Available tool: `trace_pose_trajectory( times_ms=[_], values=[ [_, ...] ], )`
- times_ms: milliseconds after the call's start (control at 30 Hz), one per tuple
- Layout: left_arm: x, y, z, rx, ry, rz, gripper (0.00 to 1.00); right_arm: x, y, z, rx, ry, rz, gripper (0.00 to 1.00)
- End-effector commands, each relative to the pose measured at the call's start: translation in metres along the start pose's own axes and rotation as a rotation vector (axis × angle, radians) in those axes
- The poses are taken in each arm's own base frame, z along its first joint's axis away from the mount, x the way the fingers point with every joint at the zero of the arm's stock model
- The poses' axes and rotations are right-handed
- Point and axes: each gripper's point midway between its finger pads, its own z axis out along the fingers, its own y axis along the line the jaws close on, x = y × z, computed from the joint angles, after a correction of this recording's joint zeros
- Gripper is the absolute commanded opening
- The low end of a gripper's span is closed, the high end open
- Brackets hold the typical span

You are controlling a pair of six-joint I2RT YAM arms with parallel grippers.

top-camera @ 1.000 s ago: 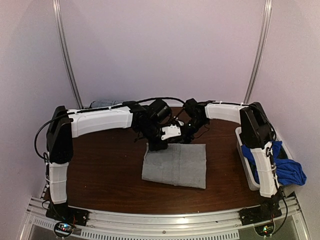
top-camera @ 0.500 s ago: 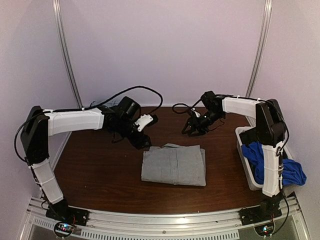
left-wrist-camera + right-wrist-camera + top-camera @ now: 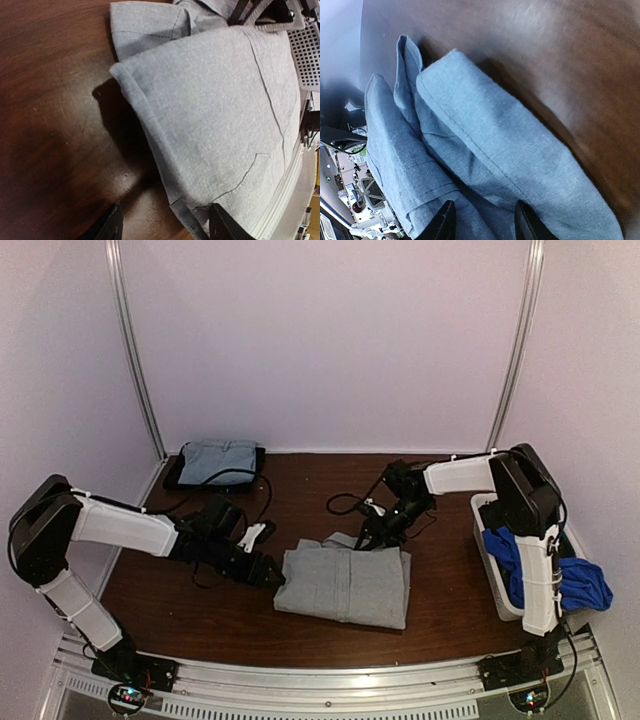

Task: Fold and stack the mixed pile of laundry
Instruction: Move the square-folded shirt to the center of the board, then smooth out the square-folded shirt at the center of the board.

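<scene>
The folded grey trousers lay in the middle of the table. The left hand was open at their left edge, about halfway along, holding nothing. The right hand sat partly open over the far edge, gripping nothing that I could see. It looked like they were pushing and turning the trousers on the table toward the near side, with both hands still not closed

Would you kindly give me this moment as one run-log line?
left hand: open, at left edge of folded grey garment | right hand: open, at its far edge | blue cloth: in white bin
</scene>
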Motion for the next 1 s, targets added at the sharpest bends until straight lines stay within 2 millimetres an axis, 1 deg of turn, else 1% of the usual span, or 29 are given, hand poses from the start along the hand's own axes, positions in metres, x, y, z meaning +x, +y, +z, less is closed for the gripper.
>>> trace_pose_trajectory(
  times_ms=[0, 100, 167, 200, 233, 300, 333, 367, 467, 600, 733, 767, 800, 833, 900, 967],
  values=[
    [-0.023, -0.026, -0.018, 0.146, -0.161, -0.069, 0.6, 0.021, 0.027, -0.003, -0.019, -0.001, -0.044, 0.42],
    [-0.02, -0.03, -0.029, 0.184, -0.188, -0.052, 0.59, 0.049, 0.046, 0.006, -0.047, 0.038, -0.056, 0.42],
    [-0.024, -0.04, -0.038, 0.199, -0.196, 0.01, 0.6, 0.06, 0.052, 0.004, -0.059, 0.05, -0.055, 0.42],
    [-0.026, -0.042, -0.041, 0.19, -0.194, 0.048, 0.6, 0.063, 0.055, 0.0, -0.063, 0.046, -0.06, 0.43],
    [-0.027, -0.041, -0.042, 0.171, -0.183, 0.067, 0.6, 0.063, 0.054, -0.003, -0.057, 0.039, -0.06, 0.43],
    [-0.03, -0.039, -0.041, 0.15, -0.176, 0.085, 0.6, 0.058, 0.05, -0.011, -0.052, 0.015, -0.05, 0.45],
    [-0.025, -0.034, -0.036, 0.138, -0.146, 0.072, 0.6, 0.054, 0.046, -0.016, -0.052, 0.001, -0.037, 0.46],
    [-0.024, -0.033, -0.033, 0.136, -0.136, 0.067, 0.6, 0.05, 0.043, -0.019, -0.051, -0.013, -0.027, 0.46],
    [-0.028, -0.029, -0.024, 0.121, -0.116, 0.035, 0.6, 0.038, 0.034, -0.024, -0.031, -0.036, -0.01, 0.46],
    [-0.029, -0.02, -0.013, 0.099, -0.093, -0.009, 0.61, 0.034, 0.025, -0.014, -0.027, -0.01, 0.006, 0.44],
    [-0.032, -0.025, -0.004, 0.138, -0.072, -0.004, 0.59, 0.037, 0.018, 0.0, -0.027, 0.034, 0.006, 0.4],
    [-0.031, -0.026, -0.001, 0.153, -0.06, -0.007, 0.58, 0.04, 0.017, 0.005, -0.032, 0.05, 0.006, 0.39],
    [-0.037, -0.031, 0.0, 0.178, -0.075, 0.007, 0.56, 0.042, 0.016, 0.009, -0.036, 0.064, 0.006, 0.38],
    [-0.038, -0.034, 0.001, 0.195, -0.073, 0.012, 0.54, 0.044, 0.016, 0.014, -0.04, 0.077, 0.006, 0.38],
    [-0.042, -0.036, 0.005, 0.206, -0.069, 0.019, 0.51, 0.048, 0.013, 0.022, -0.038, 0.1, 0.005, 0.37],
    [-0.048, -0.039, 0.007, 0.218, -0.072, 0.029, 0.45, 0.05, 0.01, 0.027, -0.04, 0.109, 0.01, 0.34]
  ],
)
